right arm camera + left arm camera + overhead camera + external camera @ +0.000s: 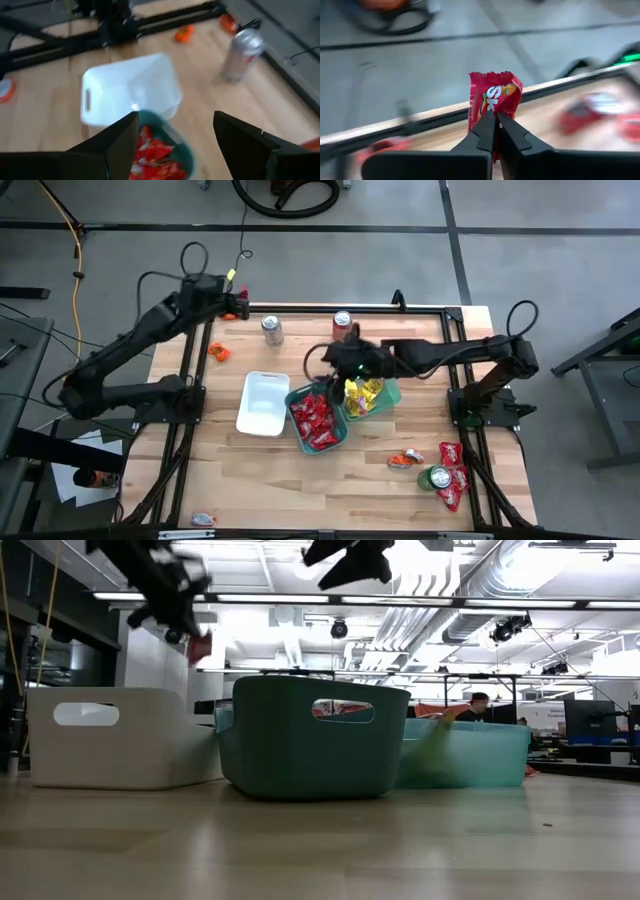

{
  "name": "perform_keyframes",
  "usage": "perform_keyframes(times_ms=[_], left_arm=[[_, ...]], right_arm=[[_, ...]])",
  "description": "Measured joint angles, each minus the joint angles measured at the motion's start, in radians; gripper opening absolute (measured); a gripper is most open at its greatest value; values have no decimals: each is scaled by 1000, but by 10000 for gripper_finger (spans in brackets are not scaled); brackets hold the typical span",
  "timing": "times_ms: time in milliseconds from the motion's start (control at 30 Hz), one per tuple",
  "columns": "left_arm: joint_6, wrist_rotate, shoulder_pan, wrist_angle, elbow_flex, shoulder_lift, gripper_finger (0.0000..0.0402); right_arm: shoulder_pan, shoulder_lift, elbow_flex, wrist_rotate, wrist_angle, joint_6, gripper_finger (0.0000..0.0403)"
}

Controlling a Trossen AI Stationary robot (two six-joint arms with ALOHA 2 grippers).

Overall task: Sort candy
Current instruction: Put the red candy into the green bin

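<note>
My left gripper (pixel 234 304) is raised over the table's far left edge, shut on a red candy packet (pixel 494 95), which also shows in the low view (pixel 200 648). My right gripper (pixel 175 132) is open and empty, high above the dark teal tray (pixel 340 442) that holds red candy (pixel 152 155). A lighter teal tray (pixel 390 393) holds yellow candy (pixel 365 392). A white tray (pixel 263 402) stands left of them. Loose candy lies on the table: an orange packet (pixel 219 352) at the far left and red packets (pixel 452 470) at the near right. My left gripper pinches the red packet's one end (pixel 489 111) between its two shut fingertips. The rest of the packet sticks out past the fingertips. The packet is lifted clear of the table.
A silver can (pixel 271 330) and a red can (pixel 342 325) stand near the far edge, and a green can (pixel 436 477) stands among the near-right candy. An orange packet (pixel 405 458) lies beside it. One more packet (pixel 203 520) lies at the near left edge.
</note>
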Motion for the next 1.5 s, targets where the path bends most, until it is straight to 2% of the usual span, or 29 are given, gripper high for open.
perform_keyframes(times_ms=[133, 300, 567, 733, 933, 1200, 1500], left_arm=[[-54, 24, -159, 52, 0, -94, 0], [-50, 24, -398, 136, 0, -130, 0], [9, -5, -761, 281, 0, -69, 0], [72, -72, -920, 387, 0, -14, 0], [82, -119, -1011, 483, -21, 29, 0], [48, -108, -1049, 870, -255, 5, 0], [44, -61, -1049, 894, -269, 17, 0]], right_arm=[[-22, -64, 0, 42, -1, -36, 252], [-39, -141, 0, 48, -17, -85, 252], [-22, -233, -1, 23, -134, -95, 252], [9, -258, -22, 23, -157, -55, 252], [50, -258, -60, 23, -136, -23, 252], [95, -258, -68, 19, -120, -15, 252], [98, -263, -69, 19, -119, 0, 252]])
